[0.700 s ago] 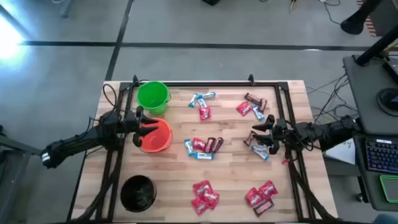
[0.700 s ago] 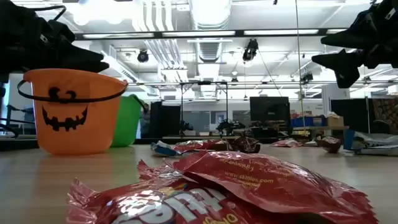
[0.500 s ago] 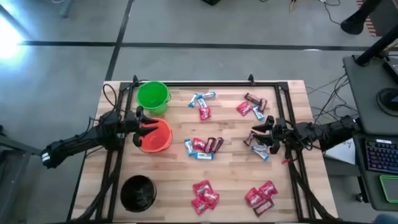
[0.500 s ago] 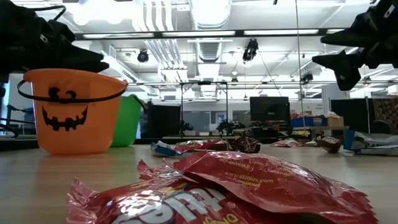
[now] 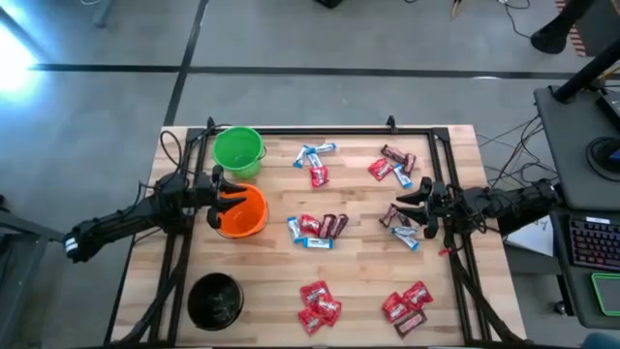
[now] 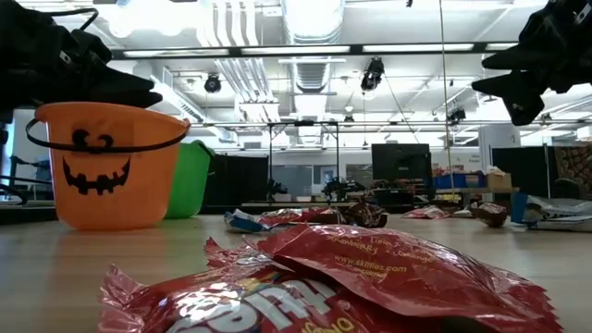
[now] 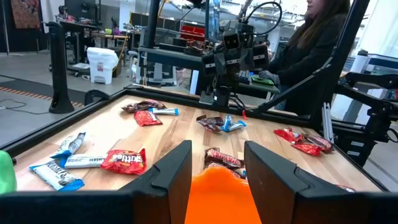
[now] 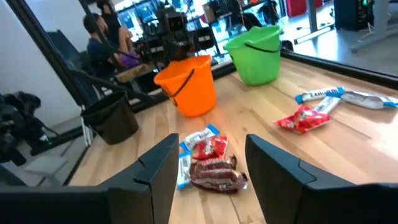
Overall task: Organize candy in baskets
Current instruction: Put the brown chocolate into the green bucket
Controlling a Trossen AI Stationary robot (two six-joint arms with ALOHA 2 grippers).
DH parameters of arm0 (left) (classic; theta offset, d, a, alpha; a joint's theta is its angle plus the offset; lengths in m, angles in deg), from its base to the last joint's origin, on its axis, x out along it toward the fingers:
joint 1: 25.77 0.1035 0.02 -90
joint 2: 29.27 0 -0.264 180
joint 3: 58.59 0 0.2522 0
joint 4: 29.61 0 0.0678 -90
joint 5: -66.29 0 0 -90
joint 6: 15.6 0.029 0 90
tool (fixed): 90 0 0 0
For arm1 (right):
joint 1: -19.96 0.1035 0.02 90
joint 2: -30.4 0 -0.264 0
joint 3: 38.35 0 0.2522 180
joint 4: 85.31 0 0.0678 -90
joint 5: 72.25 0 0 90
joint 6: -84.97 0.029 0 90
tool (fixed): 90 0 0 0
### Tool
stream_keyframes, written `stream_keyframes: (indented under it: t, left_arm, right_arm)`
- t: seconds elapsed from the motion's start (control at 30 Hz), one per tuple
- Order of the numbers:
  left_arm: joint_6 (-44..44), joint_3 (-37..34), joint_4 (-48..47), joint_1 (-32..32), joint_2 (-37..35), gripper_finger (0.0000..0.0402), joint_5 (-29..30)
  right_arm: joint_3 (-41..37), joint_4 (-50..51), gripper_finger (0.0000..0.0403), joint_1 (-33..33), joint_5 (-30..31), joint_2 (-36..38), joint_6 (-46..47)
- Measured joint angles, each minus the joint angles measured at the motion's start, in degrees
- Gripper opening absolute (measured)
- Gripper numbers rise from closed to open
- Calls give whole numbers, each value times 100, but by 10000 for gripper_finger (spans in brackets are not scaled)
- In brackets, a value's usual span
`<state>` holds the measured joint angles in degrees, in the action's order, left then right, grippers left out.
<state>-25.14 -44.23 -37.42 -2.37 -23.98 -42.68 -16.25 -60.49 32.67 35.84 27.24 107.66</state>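
Overhead, left hand (image 5: 231, 200) above orange basket (image 5: 248, 215)

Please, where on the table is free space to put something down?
Bare wood lies between the black basket and the red candy cluster, also between the orange basket and the central candy pile. The side near the right gripper is crowded.

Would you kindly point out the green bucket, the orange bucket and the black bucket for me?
green bucket (image 5: 236, 149): high view, inside of its bowl.
orange bucket (image 6: 109, 176): low view, front wall with the painted face.
black bucket (image 5: 215, 299): high view, dark inside.
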Motion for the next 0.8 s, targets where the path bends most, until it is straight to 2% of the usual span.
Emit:
stream_keyframes:
  t: [0.27, 0.57, 0.8]
  left_arm:
    - [0, 0, 0, 1, -1, 130, -1]
    - [3, 0, 181, 1, -1, 130, 48]
    - [65, 0, 210, 0, -1, 130, 53]
  right_arm:
    - [15, 23, 175, 1, 16, 0, 213]
    - [17, 342, 174, 0, 453, -2, 1373]
    - [17, 397, 173, -1, 732, 0, 1441]
